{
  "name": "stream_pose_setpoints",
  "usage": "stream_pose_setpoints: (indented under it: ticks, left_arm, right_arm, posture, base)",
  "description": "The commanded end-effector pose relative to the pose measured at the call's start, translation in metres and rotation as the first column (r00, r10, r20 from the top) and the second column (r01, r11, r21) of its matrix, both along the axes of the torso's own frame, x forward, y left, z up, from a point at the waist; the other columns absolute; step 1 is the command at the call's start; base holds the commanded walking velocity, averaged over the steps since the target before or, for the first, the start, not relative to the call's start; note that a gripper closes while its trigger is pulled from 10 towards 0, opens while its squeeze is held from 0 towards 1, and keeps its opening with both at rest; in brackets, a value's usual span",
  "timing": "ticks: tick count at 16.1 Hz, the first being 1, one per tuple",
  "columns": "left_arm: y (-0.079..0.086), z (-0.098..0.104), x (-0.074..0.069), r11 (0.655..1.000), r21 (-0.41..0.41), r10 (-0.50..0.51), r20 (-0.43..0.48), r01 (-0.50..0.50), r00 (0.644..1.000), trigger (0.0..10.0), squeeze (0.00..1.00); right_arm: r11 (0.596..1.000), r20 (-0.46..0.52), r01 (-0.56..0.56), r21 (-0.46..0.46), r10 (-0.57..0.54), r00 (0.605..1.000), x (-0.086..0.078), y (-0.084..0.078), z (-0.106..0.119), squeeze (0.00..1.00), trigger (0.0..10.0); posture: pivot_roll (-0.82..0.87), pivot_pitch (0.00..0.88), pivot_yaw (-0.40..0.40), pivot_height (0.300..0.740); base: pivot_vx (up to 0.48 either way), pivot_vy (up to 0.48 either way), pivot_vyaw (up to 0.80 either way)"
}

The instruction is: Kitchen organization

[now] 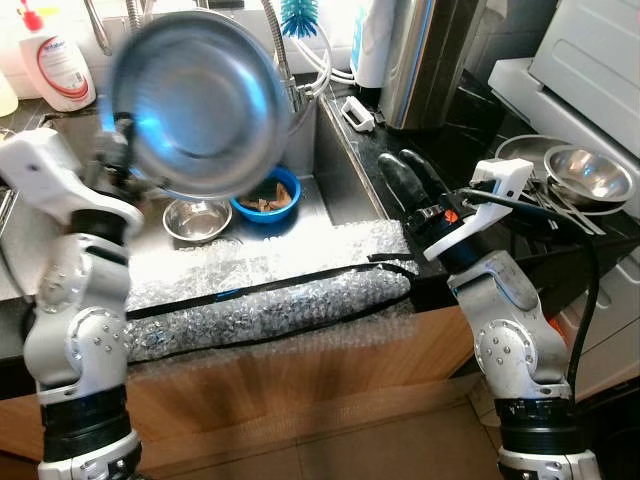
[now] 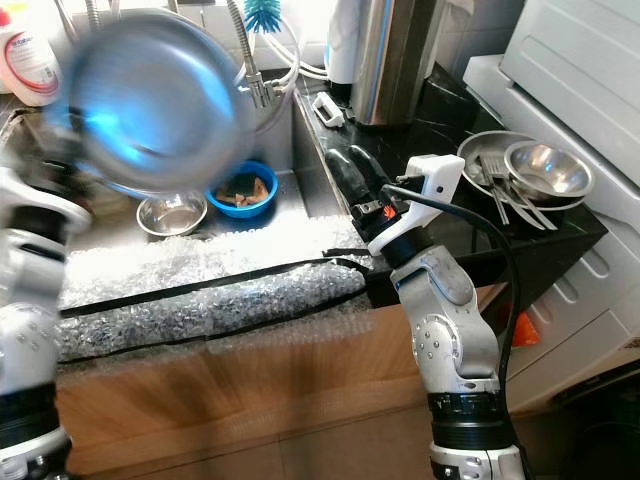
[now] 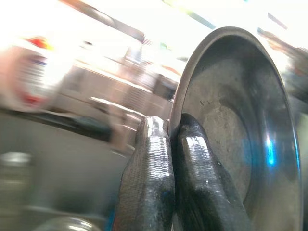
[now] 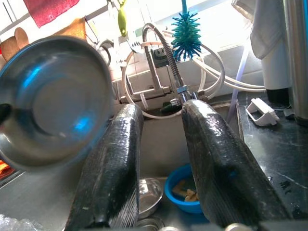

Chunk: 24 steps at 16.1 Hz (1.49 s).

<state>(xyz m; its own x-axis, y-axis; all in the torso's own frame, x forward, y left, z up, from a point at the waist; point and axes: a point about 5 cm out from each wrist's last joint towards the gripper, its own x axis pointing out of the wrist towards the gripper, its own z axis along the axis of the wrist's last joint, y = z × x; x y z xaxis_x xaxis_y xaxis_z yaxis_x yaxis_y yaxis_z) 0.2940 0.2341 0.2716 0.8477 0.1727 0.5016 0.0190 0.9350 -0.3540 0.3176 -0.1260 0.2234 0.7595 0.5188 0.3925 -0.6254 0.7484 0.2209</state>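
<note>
steel pan [image 1: 200, 100] held in air above sink [image 1: 330, 165], tipped on edge, hollow side facing robot and right; round, so no long axis. left gripper [image 3: 171, 144] pinches pan rim, fingers closed on it. below in sink: small steel bowl [image 1: 196, 218], blue bowl [image 1: 268, 195]. right gripper [image 4: 161, 168] over counter edge beside sink, fingers apart, holding nothing.

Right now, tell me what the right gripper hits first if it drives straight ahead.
Probably the faucet at the back of the sink; the right gripper points at it, jaws open. Depth is unclear.
</note>
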Motion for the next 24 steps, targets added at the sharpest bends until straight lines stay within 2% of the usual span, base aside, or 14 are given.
stream_pose_setpoints:
  ticks: [1, 2, 3, 4, 5, 7, 9, 10, 11, 12, 14, 15, 19, 24]
  left_arm:
    - [0.010, 0.009, -0.004, 0.995, 0.027, 0.096, 0.038, -0.097, 0.995, 1.9, 0.00]
    - [0.014, 0.009, -0.005, 0.982, 0.094, 0.160, 0.026, -0.162, 0.987, 10.0, 0.00]
    - [0.015, 0.004, -0.004, 0.949, 0.247, 0.206, -0.006, -0.198, 0.979, 10.0, 0.00]
    - [0.015, 0.003, -0.003, 0.943, 0.266, 0.209, -0.010, -0.199, 0.978, 10.0, 0.00]
    - [0.016, 0.002, -0.003, 0.919, 0.337, 0.222, -0.009, -0.206, 0.975, 10.0, 0.00]
    - [0.028, -0.007, -0.001, 0.835, 0.496, 0.286, -0.024, -0.237, 0.958, 10.0, 0.00]
    - [0.037, -0.016, 0.002, 0.796, 0.546, 0.337, -0.038, -0.263, 0.941, 10.0, 0.00]
    - [0.038, -0.021, 0.004, 0.768, 0.585, 0.354, -0.047, -0.261, 0.934, 10.0, 0.00]
    - [0.038, -0.025, 0.005, 0.756, 0.602, 0.358, -0.052, -0.257, 0.932, 10.0, 0.00]
    - [0.037, -0.031, 0.008, 0.753, 0.605, 0.374, -0.069, -0.259, 0.925, 10.0, 0.00]
    - [0.036, -0.043, 0.010, 0.726, 0.643, 0.384, -0.087, -0.243, 0.919, 10.0, 0.00]
    - [0.038, -0.050, 0.012, 0.729, 0.642, 0.397, -0.110, -0.240, 0.911, 10.0, 0.00]
    - [0.043, -0.071, 0.018, 0.740, 0.639, 0.411, -0.182, -0.210, 0.893, 10.0, 0.00]
    - [0.049, -0.087, 0.022, 0.745, 0.640, 0.432, -0.249, -0.188, 0.867, 10.0, 0.00]
  right_arm:
    - [1.000, 0.043, 0.017, 0.005, -0.017, 0.999, -0.001, -0.002, 0.010, 0.00, 10.0]
    - [0.999, 0.049, 0.030, 0.010, -0.031, 0.998, -0.001, -0.003, 0.011, 0.00, 10.0]
    - [0.996, 0.076, 0.085, -0.013, -0.083, 0.994, -0.003, -0.007, 0.014, 0.00, 10.0]
    - [0.995, 0.080, 0.095, -0.015, -0.093, 0.992, -0.003, -0.009, 0.014, 0.00, 10.0]
    - [0.991, 0.086, 0.129, -0.029, -0.126, 0.988, -0.005, -0.013, 0.014, 0.00, 10.0]
    - [0.968, 0.094, 0.225, -0.110, -0.215, 0.972, -0.014, -0.032, 0.006, 0.00, 10.0]
    - [0.949, 0.087, 0.262, -0.175, -0.250, 0.964, -0.020, -0.040, -0.006, 0.00, 10.0]
    - [0.935, 0.086, 0.281, -0.217, -0.269, 0.959, -0.023, -0.041, -0.014, 0.00, 10.0]
    - [0.923, 0.082, 0.300, -0.242, -0.289, 0.954, -0.024, -0.042, -0.020, 0.00, 10.0]
    - [0.917, 0.037, 0.331, -0.222, -0.331, 0.943, -0.026, -0.042, -0.030, 0.00, 10.0]
    - [0.906, 0.027, 0.334, -0.261, -0.339, 0.940, -0.033, -0.037, -0.043, 0.00, 10.0]
    - [0.900, 0.020, 0.344, -0.269, -0.352, 0.936, -0.035, -0.037, -0.047, 0.00, 10.0]
    - [0.877, 0.039, 0.400, -0.266, -0.405, 0.914, -0.036, -0.045, -0.044, 0.00, 10.0]
    - [0.877, 0.050, 0.401, -0.266, -0.403, 0.914, -0.034, -0.042, -0.043, 0.00, 10.0]
  posture:
    - [0.07, 0.102, -0.037, 0.740]
    - [0.07, 0.102, -0.038, 0.740]
    - [0.07, 0.103, -0.038, 0.740]
    - [0.06, 0.103, -0.038, 0.740]
    - [0.06, 0.104, -0.037, 0.740]
    - [0.05, 0.105, -0.036, 0.740]
    - [0.05, 0.106, -0.034, 0.740]
    - [0.04, 0.105, -0.033, 0.740]
    - [0.04, 0.104, -0.032, 0.740]
    - [0.05, 0.105, -0.032, 0.740]
    - [0.05, 0.104, -0.027, 0.740]
    - [0.04, 0.103, -0.026, 0.740]
    - [0.04, 0.099, -0.023, 0.740]
    - [0.04, 0.081, -0.025, 0.740]
  base:
    - [0.000, 0.000, 0.00]
    - [0.000, 0.000, 0.00]
    - [0.000, 0.000, 0.00]
    - [0.000, 0.000, 0.00]
    - [0.000, 0.000, 0.00]
    - [0.000, 0.000, 0.00]
    - [0.000, 0.000, 0.00]
    - [0.000, 0.000, 0.00]
    - [0.000, 0.000, 0.00]
    - [0.000, 0.000, 0.00]
    - [0.000, 0.000, 0.00]
    - [0.000, 0.000, 0.00]
    - [0.000, 0.000, 0.00]
    - [0.000, 0.000, 0.00]
